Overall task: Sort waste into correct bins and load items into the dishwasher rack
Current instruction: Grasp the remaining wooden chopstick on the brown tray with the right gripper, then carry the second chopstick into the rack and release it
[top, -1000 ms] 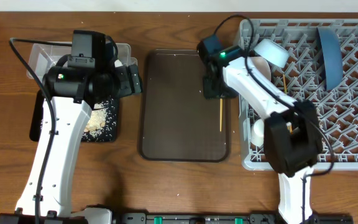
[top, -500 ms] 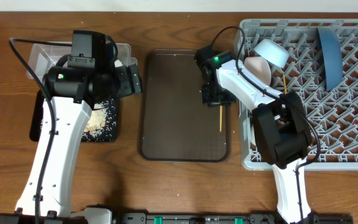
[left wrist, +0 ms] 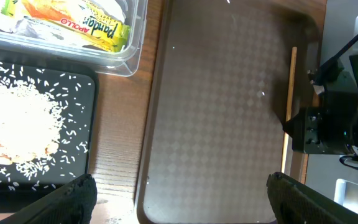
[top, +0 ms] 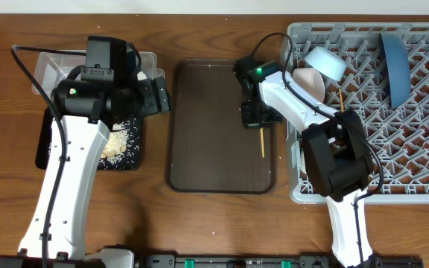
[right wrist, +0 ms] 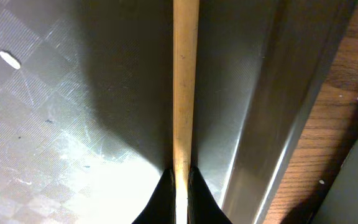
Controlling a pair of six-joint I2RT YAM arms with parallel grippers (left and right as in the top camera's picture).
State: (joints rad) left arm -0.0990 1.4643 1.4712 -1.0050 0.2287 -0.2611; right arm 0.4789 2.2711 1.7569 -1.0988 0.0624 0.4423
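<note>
The white left arm (top: 69,164) reaches forward, its black left gripper (left wrist: 180,186) facing down, jaws spread wide. The white right arm (top: 293,100) angles leftward, its right gripper (right wrist: 180,182) pinched tight on a thin wooden chopstick (right wrist: 185,81).

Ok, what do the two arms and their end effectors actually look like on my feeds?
Both arms are alike: the left arm and right arm have smooth white link shells with bulky black joint housings. Thin black cables loop off each. A green light glows on the right wrist. The left end effector and right end effector are black, with dark tapered fingers.
</note>
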